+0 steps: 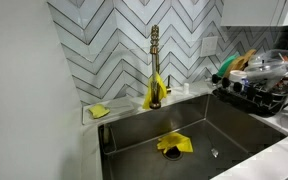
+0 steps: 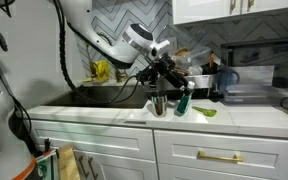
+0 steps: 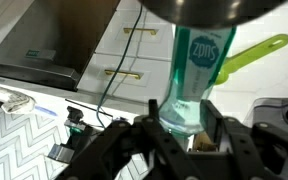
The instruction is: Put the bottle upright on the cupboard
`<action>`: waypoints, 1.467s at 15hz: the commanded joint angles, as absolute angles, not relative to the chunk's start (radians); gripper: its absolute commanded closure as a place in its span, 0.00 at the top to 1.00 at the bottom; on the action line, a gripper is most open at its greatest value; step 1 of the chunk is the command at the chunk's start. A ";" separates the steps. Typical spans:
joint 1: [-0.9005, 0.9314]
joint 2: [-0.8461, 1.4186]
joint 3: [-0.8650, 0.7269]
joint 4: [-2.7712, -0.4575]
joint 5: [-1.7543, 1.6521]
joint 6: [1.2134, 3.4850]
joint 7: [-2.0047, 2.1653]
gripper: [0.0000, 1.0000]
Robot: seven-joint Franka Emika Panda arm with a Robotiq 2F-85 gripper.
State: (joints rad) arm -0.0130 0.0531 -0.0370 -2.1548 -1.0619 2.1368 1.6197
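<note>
My gripper (image 2: 171, 80) is shut on a teal see-through bottle (image 2: 182, 99) and holds it tilted, its lower end close to the white countertop (image 2: 244, 120) over the cupboard. In the wrist view the bottle (image 3: 197, 65), with a round label, sits between my two black fingers (image 3: 184, 128). Neither my gripper nor the bottle shows in the exterior view over the sink.
A steel cup (image 2: 159, 105) stands just beside the bottle. A green utensil (image 2: 206, 112) lies on the counter, and it also shows in the wrist view (image 3: 256, 54). There is a sink (image 1: 184, 135) with a faucet (image 1: 155, 60) and yellow cloth (image 1: 174, 144). A dish rack (image 1: 264, 85) is nearby.
</note>
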 commanded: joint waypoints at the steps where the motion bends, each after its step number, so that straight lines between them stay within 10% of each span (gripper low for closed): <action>1: -0.004 0.028 -0.026 -2.208 -1.149 2.148 1.733 0.21; 19: 0.021 0.047 0.017 -2.276 -1.331 2.117 1.925 0.21; 20: 0.020 0.047 0.018 -2.279 -1.328 2.122 1.919 0.71; 22: 0.020 0.045 0.018 -2.278 -1.325 2.126 1.919 0.78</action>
State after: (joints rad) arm 0.0149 0.0570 0.0154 -2.2584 -1.3026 2.1287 1.8904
